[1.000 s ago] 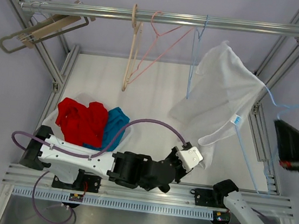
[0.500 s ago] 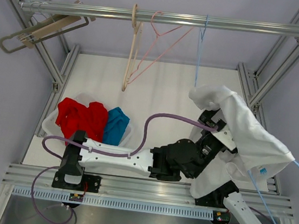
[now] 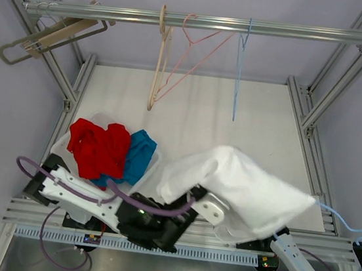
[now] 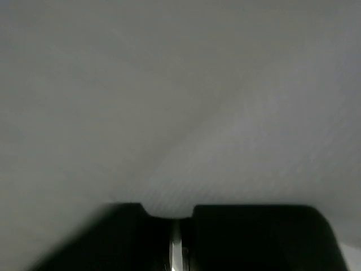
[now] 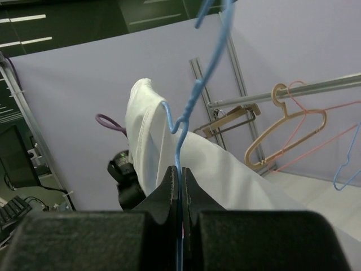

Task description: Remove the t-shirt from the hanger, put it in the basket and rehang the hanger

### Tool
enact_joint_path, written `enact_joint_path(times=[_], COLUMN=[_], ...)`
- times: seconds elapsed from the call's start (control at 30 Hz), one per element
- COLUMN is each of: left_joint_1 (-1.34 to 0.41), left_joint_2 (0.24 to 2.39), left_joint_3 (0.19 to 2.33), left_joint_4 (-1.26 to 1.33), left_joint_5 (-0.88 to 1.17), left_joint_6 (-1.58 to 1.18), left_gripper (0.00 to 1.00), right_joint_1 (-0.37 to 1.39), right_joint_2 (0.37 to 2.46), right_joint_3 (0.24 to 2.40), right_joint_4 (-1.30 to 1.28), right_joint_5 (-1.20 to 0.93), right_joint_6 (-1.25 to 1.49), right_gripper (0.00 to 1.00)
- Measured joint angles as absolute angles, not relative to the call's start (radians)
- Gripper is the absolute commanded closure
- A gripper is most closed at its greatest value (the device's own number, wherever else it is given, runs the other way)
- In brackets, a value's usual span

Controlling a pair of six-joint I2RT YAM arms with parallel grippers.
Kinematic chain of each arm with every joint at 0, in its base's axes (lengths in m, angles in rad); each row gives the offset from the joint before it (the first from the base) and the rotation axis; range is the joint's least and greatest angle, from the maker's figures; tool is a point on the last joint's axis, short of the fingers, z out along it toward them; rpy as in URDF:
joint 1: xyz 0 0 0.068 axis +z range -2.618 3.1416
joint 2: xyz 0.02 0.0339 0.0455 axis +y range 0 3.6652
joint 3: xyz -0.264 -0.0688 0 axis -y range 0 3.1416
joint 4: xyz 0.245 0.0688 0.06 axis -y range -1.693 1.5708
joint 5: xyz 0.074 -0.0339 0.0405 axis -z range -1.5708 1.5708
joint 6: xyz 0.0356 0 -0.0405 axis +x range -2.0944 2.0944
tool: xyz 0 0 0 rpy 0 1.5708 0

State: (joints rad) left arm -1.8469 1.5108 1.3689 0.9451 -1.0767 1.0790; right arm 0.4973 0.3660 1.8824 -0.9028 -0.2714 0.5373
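Observation:
The white t-shirt [image 3: 247,186] lies draped over my left arm's wrist near the front of the table and hides the left gripper in the top view. In the left wrist view its fabric [image 4: 180,101] fills the frame, and my left gripper [image 4: 176,214] is shut with cloth bunched at the fingertips. My right gripper [image 5: 180,172] is shut on the wire of the light blue hanger [image 5: 192,96]. The shirt [image 5: 225,169] is still partly on that hanger. In the top view only a bit of the hanger [image 3: 348,229] shows at the right edge, next to the shirt's right end.
A white bin [image 3: 63,139] with red and blue clothes sits at the front left. On the rail [image 3: 201,22] hang a wooden hanger [image 3: 158,60], a pink one [image 3: 190,57] and a blue one [image 3: 239,70]. A clip hanger [image 3: 48,36] sticks out at far left.
My left arm has moved up, lifting the shirt with it. The blue hanger has moved out to the right edge.

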Motion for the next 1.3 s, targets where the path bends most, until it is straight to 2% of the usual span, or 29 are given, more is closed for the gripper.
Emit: enact_joint_path(times=[0.07,0.13,0.27,0.4,0.6,0.8,1.0,1.13,1.3], left_joint_1=[-1.860,-1.855,-1.835,-1.832,-1.822,-1.760,-1.654,-1.530,-1.391], left_joint_2=[1.391,1.245,0.975,0.788,0.716,0.597,0.522,0.480,0.515], left_joint_3=[1.313,1.284,1.316,1.370,1.401,1.186,1.028,0.748,0.624], left_joint_4=[0.891,0.728,0.341,0.165,0.123,0.133,-0.117,0.086,0.157], left_joint_5=[-1.131,-1.190,-1.261,-1.349,-1.427,-1.447,-1.475,-1.478,-1.478], left_joint_6=[1.073,0.983,0.698,0.579,0.597,0.601,0.318,0.397,0.376], left_gripper=[1.00,1.00,1.00,1.00,1.00,1.00,1.00,1.00,1.00], right_joint_1=[0.497,0.497,0.497,0.498,0.497,0.497,0.497,0.497,0.498], right_joint_2=[0.337,0.315,0.284,0.279,0.280,0.294,0.357,0.399,0.467], right_joint_3=[1.829,1.770,1.629,1.510,1.474,1.433,1.374,1.345,1.340], right_joint_4=[-0.921,-0.943,-0.984,-1.039,-1.057,-1.015,-0.958,-0.928,-0.887], right_joint_5=[-0.243,-0.207,-0.147,-0.094,-0.069,-0.070,-0.066,-0.056,0.024], right_joint_6=[0.530,0.524,0.515,0.497,0.464,0.437,0.418,0.413,0.394], right_gripper=[1.00,1.00,1.00,1.00,1.00,1.00,1.00,1.00,1.00])
